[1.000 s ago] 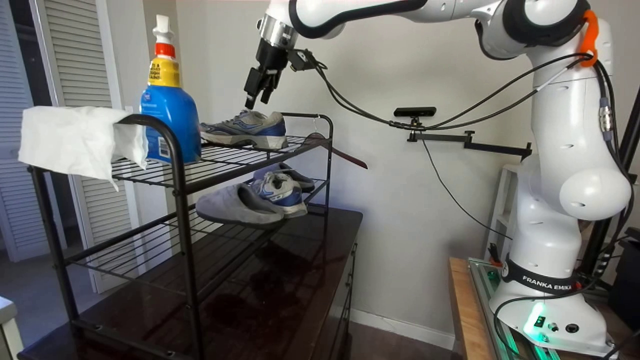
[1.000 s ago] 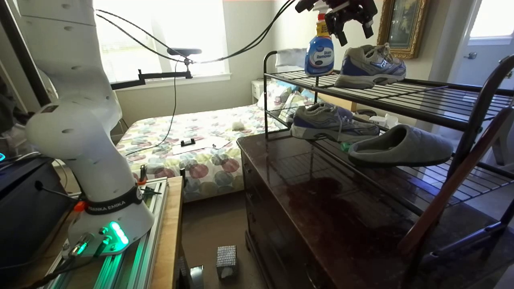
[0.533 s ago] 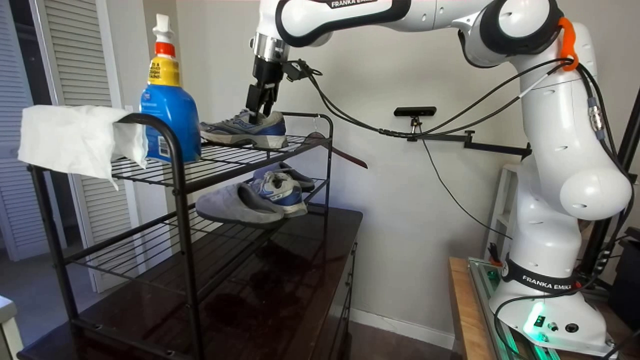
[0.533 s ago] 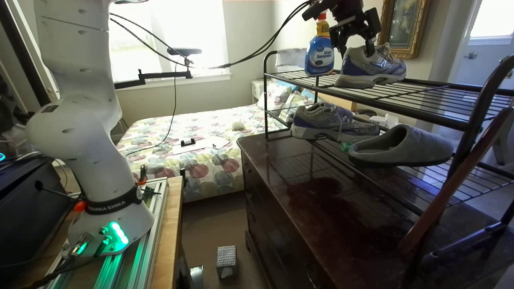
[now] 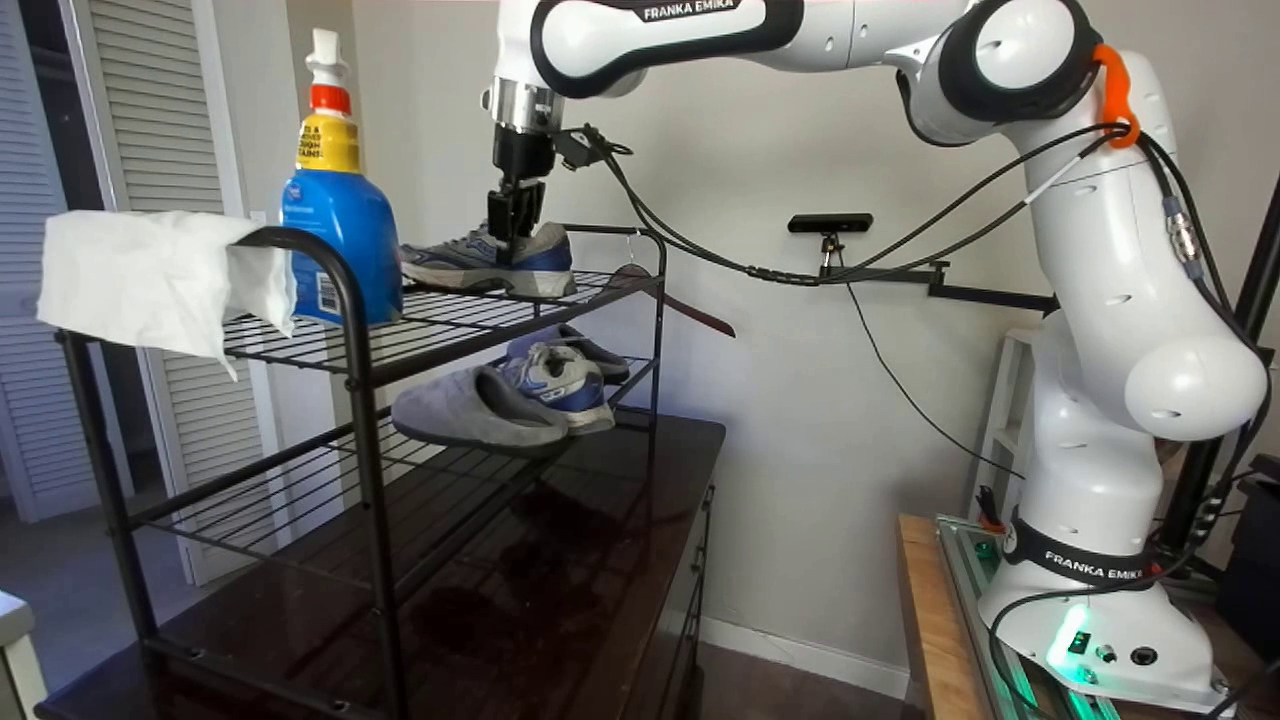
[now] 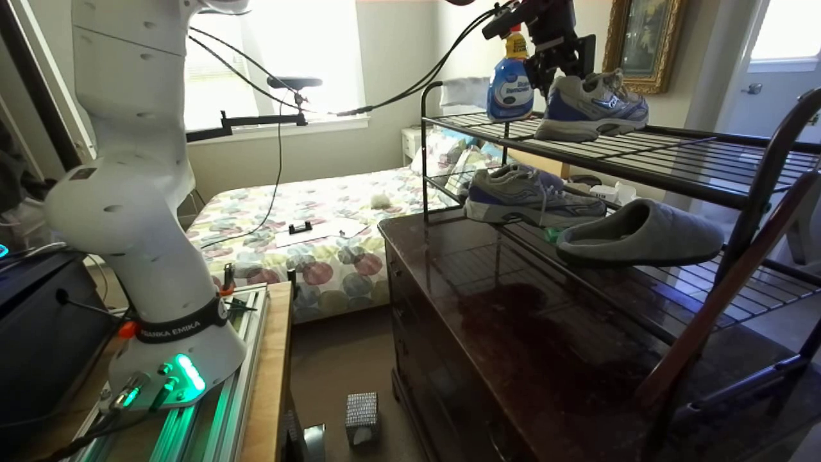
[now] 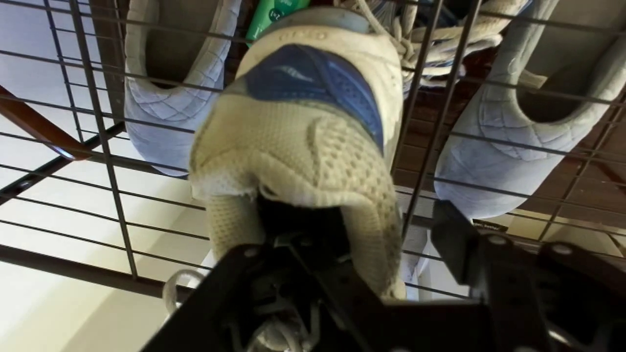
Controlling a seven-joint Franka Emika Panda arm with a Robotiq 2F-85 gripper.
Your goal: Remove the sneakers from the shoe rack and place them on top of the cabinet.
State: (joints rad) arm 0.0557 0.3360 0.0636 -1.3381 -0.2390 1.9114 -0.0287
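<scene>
Presently the fingers (image 7: pixel 455 239) stand apart across the long axis of the grey-blue mesh sneaker (image 7: pixel 303 146): one inside its opening, one outside, side wall (image 7: pixel 374 239) unpinched between.

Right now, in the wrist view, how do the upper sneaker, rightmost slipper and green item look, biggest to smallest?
1. Upper sneaker, helped by nearness
2. Rightmost slipper, partly cut off
3. Green item, partly cut off
</scene>
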